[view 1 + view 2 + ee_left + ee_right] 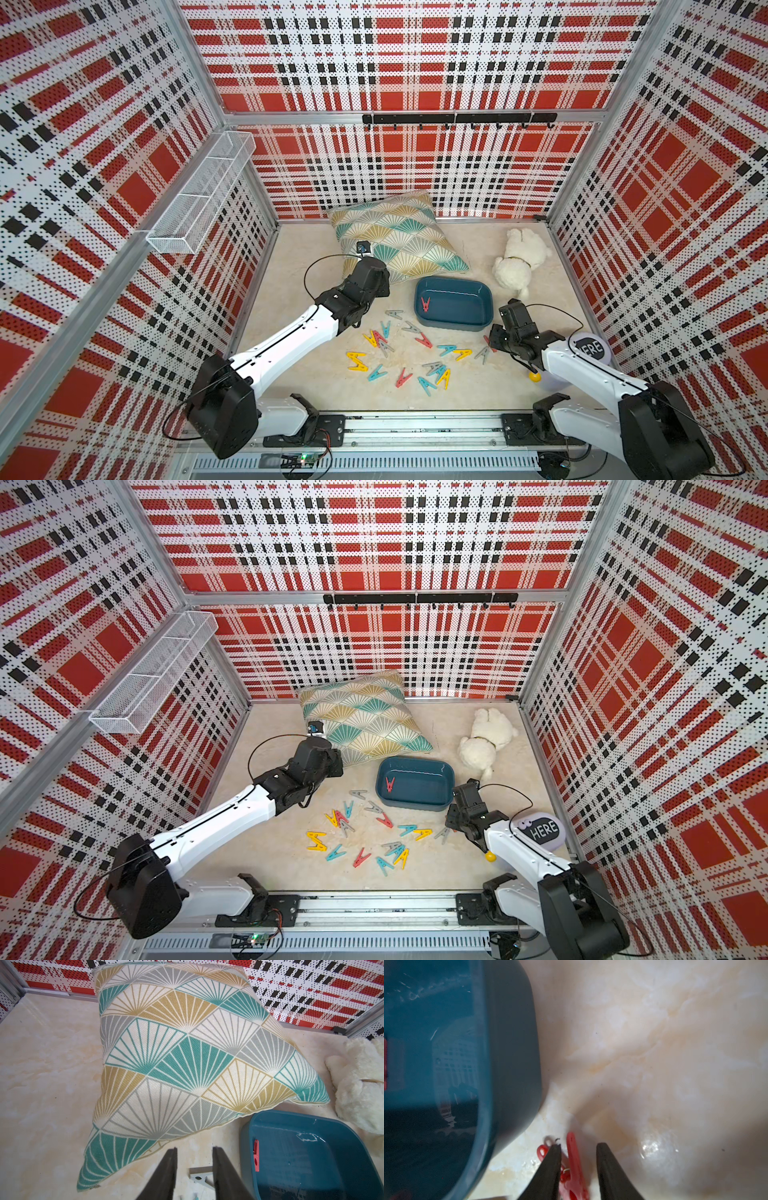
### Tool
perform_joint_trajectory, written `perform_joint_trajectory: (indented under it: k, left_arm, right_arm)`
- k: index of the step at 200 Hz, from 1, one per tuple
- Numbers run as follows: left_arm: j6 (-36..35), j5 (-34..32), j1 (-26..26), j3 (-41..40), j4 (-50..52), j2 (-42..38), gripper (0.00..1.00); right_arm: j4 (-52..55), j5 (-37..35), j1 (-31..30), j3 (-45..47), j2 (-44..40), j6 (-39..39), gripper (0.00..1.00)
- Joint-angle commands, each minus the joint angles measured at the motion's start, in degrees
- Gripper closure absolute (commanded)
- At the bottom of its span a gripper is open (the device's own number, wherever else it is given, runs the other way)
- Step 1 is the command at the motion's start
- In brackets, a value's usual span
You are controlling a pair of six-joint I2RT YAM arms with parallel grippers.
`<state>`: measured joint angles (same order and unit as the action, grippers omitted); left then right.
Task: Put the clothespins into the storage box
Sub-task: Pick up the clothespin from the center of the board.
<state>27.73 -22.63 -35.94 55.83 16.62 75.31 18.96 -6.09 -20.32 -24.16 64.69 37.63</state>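
The dark teal storage box sits mid-floor with one red clothespin inside. Several clothespins in red, yellow, teal and grey lie scattered in front of it. My left gripper hovers open and empty between pillow and box, above a grey clothespin. My right gripper is low at the box's near right corner. Its jaws straddle a red clothespin on the floor, with a gap still showing on one side.
A patterned pillow leans behind the box and a white plush toy lies at the back right. A "HERE" sign and a yellow ball are by the right arm. A white wire basket hangs on the left wall.
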Motion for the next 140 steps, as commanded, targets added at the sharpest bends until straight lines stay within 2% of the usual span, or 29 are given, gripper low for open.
perform_joint_trajectory:
  k: [1, 48, 73, 140]
  left_arm:
    - [0.75, -0.17, 0.41, -0.98, -1.51, -1.88, 0.65]
    - [1.10, -0.28, 0.47, -1.85, -1.61, -2.44, 0.66]
    - [1.28, -0.24, 0.76, -2.90, -2.29, -3.53, 0.66]
    - [1.13, 0.97, 1.31, -2.84, -2.91, -3.42, 0.67]
  right_arm:
    - [-1.15, -0.24, -0.51, -0.41, -0.02, -1.15, 0.67]
    - [-0.74, 0.11, -0.59, -1.58, 4.00, -1.06, 0.74]
    - [-0.03, -0.36, -0.78, -2.25, 4.97, -1.07, 0.75]
    - [2.43, -1.92, -0.95, -2.17, 3.13, 0.24, 0.91]
